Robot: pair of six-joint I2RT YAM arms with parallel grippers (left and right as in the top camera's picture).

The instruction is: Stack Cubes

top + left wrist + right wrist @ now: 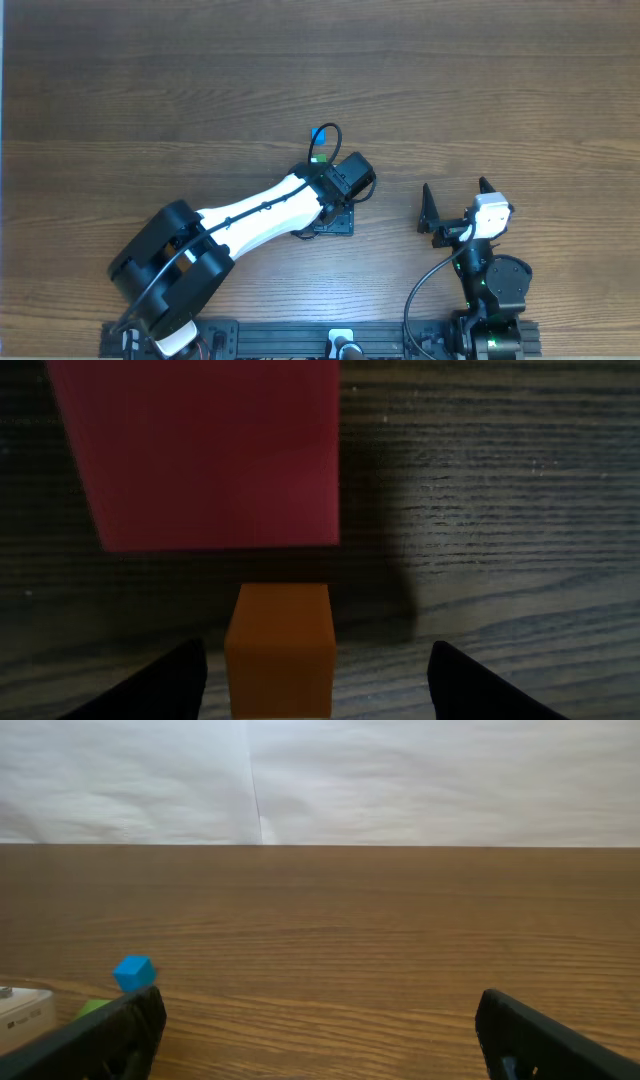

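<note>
In the left wrist view an orange cube (280,660) sits on the wooden table between the two fingers of my left gripper (318,695), which is open with a gap on both sides of the cube. A larger-looking red cube (200,450) lies just beyond the orange one. From above, the left gripper (328,222) points down at mid-table and covers both cubes. A blue cube (319,135) and a green cube (320,157) lie just past the left wrist. My right gripper (458,205) stands open and empty at the right, facing the blue cube (134,972) and green cube (92,1008).
The wooden table (150,90) stretches wide behind and to both sides of the arms. A pale wall (400,780) rises behind the table's far edge. A white part of the left arm (22,1013) lies close to the green cube.
</note>
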